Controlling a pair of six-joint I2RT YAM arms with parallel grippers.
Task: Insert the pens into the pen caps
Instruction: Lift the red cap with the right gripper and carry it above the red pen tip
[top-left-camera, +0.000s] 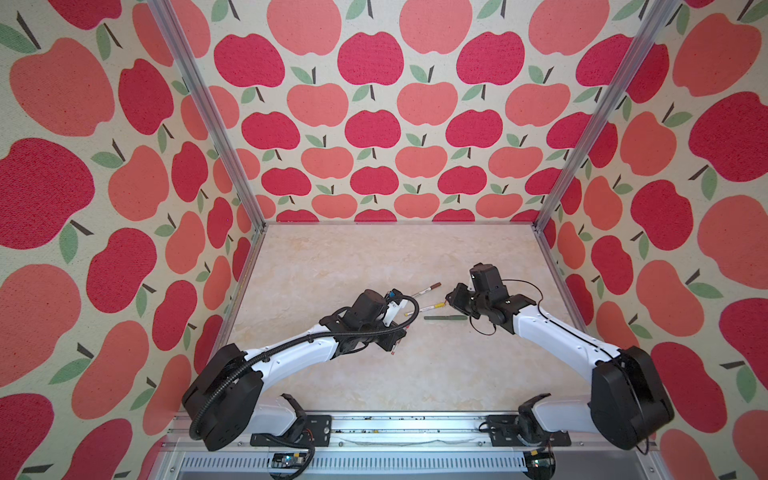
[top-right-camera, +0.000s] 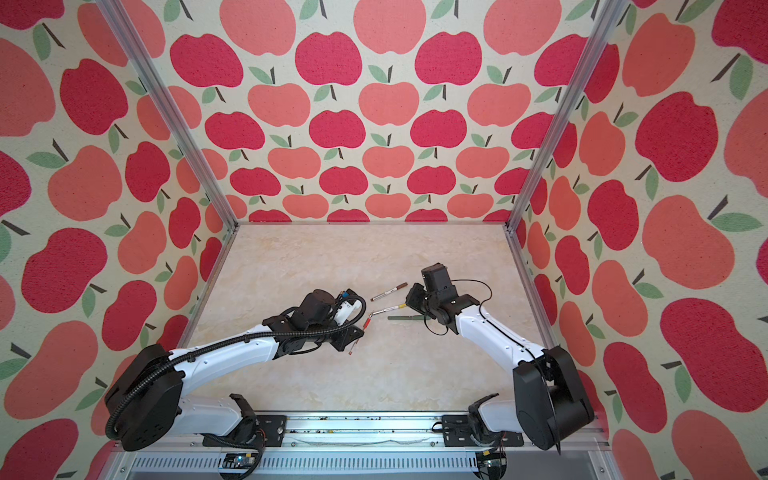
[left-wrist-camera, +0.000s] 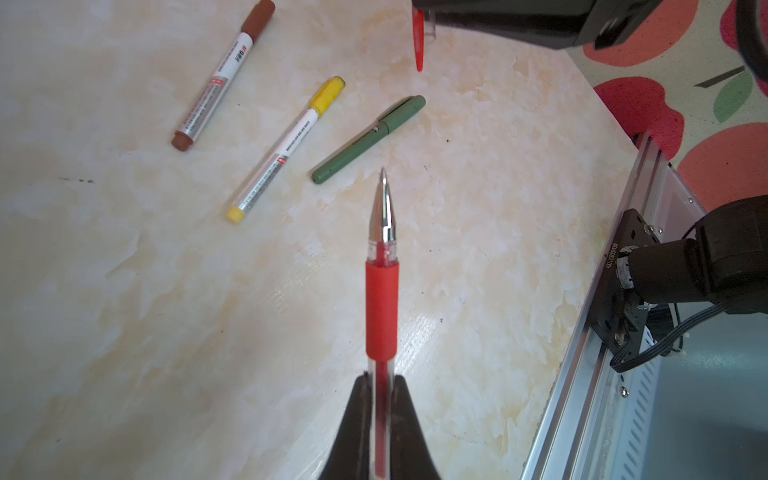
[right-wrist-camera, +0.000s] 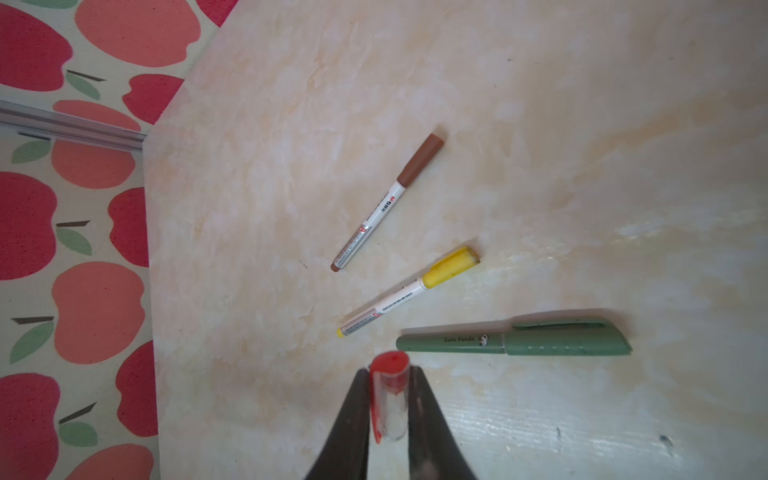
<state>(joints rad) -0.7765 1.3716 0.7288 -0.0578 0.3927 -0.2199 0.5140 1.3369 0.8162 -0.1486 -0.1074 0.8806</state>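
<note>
Red pen (left-wrist-camera: 381, 316), silver tip, clear cap (right-wrist-camera: 388, 399)

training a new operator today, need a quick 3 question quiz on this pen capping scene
1. True or false: the green pen is already capped.
2. Which pen does the left gripper hold? A brown, B red, C yellow
3. Fill in: the right gripper is shut on a red ____.
Key: 1 true; 2 B, the red pen; 3 cap, the red cap.
</note>
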